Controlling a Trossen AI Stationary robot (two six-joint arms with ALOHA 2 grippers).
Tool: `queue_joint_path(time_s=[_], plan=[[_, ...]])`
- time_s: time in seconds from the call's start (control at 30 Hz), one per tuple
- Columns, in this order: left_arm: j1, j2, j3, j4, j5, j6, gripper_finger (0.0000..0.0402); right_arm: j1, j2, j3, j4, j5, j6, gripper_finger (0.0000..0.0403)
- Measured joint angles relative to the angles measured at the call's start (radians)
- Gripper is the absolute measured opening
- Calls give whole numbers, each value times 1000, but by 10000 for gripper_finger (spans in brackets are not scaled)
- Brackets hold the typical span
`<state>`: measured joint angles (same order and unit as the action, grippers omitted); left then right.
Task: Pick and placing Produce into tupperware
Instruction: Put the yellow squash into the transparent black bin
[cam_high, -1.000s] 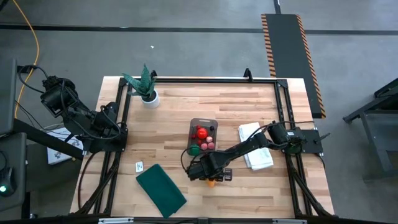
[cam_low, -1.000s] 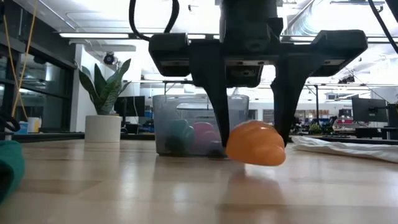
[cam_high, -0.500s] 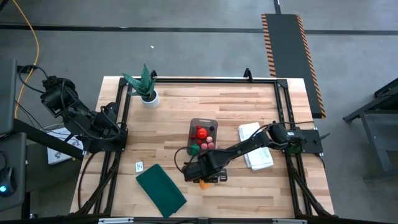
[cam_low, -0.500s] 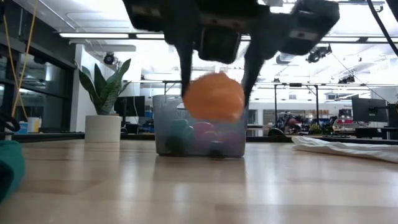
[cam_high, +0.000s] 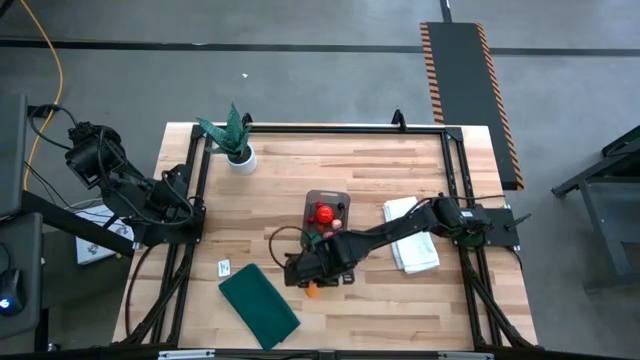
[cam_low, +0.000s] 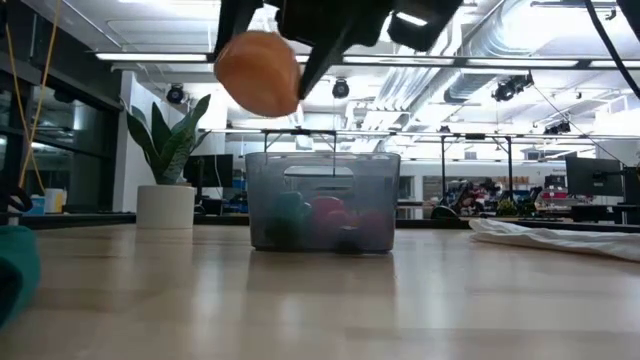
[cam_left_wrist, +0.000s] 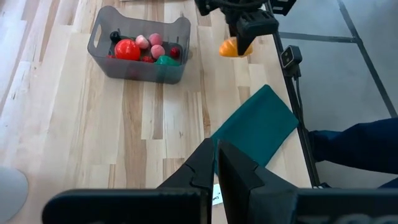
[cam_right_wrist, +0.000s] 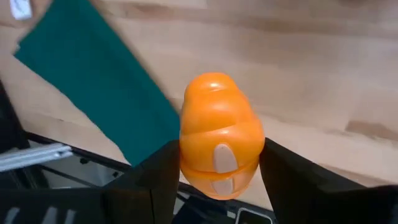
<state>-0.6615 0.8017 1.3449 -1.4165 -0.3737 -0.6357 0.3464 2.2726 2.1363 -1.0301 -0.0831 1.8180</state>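
Orange produce between right tool fingers

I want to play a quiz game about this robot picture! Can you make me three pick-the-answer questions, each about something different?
1. Where is the orange toy fruit?
A. Lying in the clear grey plastic tub
B. Held up in the air by the right gripper
C. On the dark green cloth

2. What colour is the biggest ball in the clear grey plastic tub?
A. Red
B. Blue
C. Yellow

3. How is the left gripper?
A. Wide open
B. Holding a berry
C. Shut, holding nothing

Answers: 1 B, the right gripper clasps it above the table; 2 A, the red ball stands out; 3 C, its fingers meet with nothing between.
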Motion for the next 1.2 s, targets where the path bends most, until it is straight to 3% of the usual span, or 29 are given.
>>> queue_joint_path(time_s=[1.2], plan=[[0, 0, 0, -28, 0, 3, 10, -230, -28, 45, -128, -45, -310, 186]])
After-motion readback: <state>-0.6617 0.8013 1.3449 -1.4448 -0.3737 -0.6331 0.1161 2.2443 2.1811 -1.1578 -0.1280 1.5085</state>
